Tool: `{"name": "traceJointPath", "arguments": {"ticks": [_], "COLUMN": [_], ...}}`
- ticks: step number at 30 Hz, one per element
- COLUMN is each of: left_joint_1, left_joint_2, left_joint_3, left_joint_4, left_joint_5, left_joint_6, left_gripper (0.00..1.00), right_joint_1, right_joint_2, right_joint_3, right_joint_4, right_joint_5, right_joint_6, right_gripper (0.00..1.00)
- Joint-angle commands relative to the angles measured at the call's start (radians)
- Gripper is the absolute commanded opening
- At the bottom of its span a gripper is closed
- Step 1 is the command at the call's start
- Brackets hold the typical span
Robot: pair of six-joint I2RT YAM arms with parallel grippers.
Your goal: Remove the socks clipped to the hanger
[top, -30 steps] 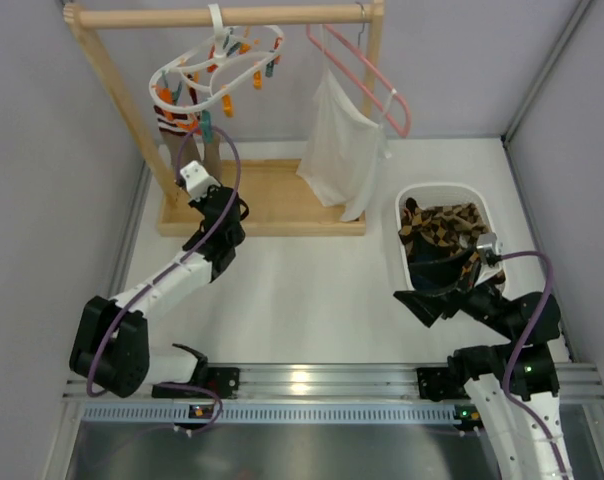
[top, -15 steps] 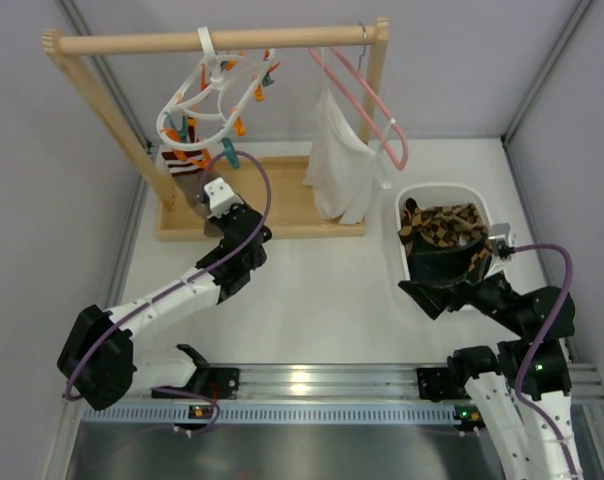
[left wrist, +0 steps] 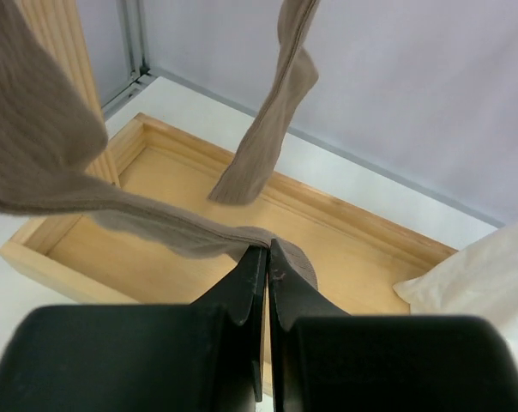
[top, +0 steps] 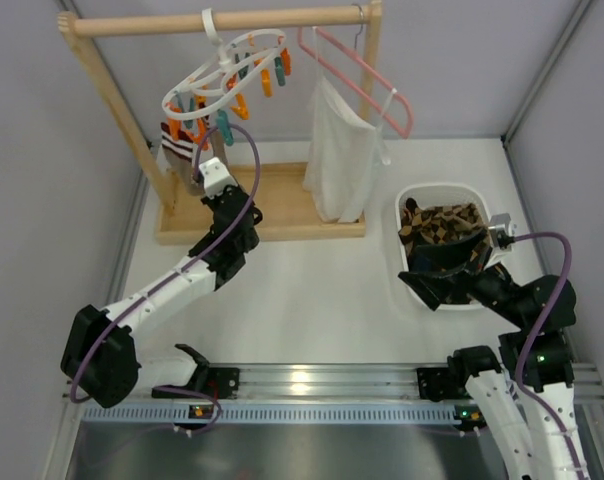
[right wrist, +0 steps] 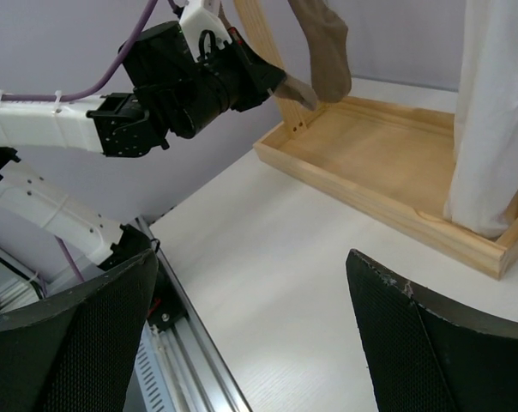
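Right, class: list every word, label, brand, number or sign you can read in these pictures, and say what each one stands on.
None can be read.
No print, label or number shows on the hanger, the socks, the white cloth, the basket or the wooden rack.

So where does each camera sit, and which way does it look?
Top external: above and behind, looking down on hanger, basket, both arms.
Left wrist: on left arm, facing the wooden base; left gripper pinches a tan sock.
Right wrist: on right arm, facing the left arm; open right gripper shows.
Wrist views share base and sock.
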Motion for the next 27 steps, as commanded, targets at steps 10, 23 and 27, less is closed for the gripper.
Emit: {"name": "traceJointPath", "arguments": {"ticks": [10,23,27], "left_joint_1": [0.0,0.086,0.097], "left_joint_2": [0.025,0.162,0.148], "left_joint_3": [0.111,0.316,0.306], "left_joint_4": [0.03,-0.259,-0.291], "left_joint_5": [0.099,0.163,0.205], "left_joint_6": [0.147,-0.007,-0.06], "left_gripper": [0.0,0.0,0.0], "right_joint_1": [0.01,0.011,0.011], "right_joint_2": [-0.003,-0.028,-0.028], "right_joint_3": [-0.014,-0.021,-0.025], "right_joint_4": [0.062,0.049,0.042], "right_joint_5": [-0.012,-0.017,-0.018], "right_joint_6": [0.034,0.034,0.028], "right_gripper": [0.88,0.88,0.88]}}
